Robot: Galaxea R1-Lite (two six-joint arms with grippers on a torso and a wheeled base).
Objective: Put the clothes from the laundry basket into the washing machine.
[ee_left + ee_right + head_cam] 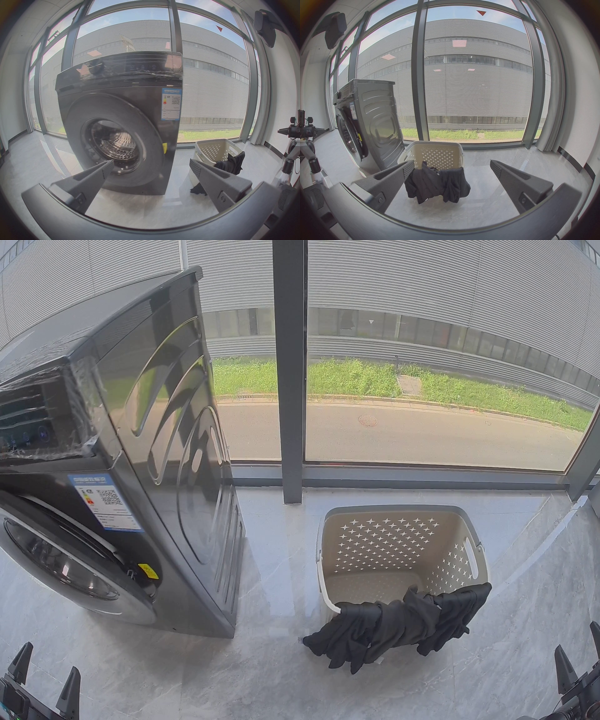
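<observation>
Two grippers sit low at the near corners of the head view, both well apart from the load.

1. Left gripper [50,660] [151,162]: jaws stand wide and hold nothing. The arm is low and level above the floor [281,677], pointing at the front of the washing machine [175,446] [125,93] [375,118].
2. Washing machine: stands on the floor at the left, with its front turned toward the robot's left side. The round door [62,565] [114,147] stands ajar. The drum shows in its centre.
3. Laundry basket [400,510] [215,147] [434,143]: stands on the floor just to the right of the machine, apart from it. Its bottom and far wall are bare.
4. Dark clothes [387,627] [231,162] [434,184]: draped over the near rim of the basket and hanging down its outer side. The long axis runs left to right along that rim.
5. Right gripper [576,640] [451,162]: jaws stand wide and hold nothing. The arm is low and level, aimed straight at the basket.

Governing relation: the clothes lie ahead of the right gripper and toward the robot's left. The right arm is the nearer one. A reach forward and inward, with the jaws crossing the rim's line, would likely take the fold.
</observation>
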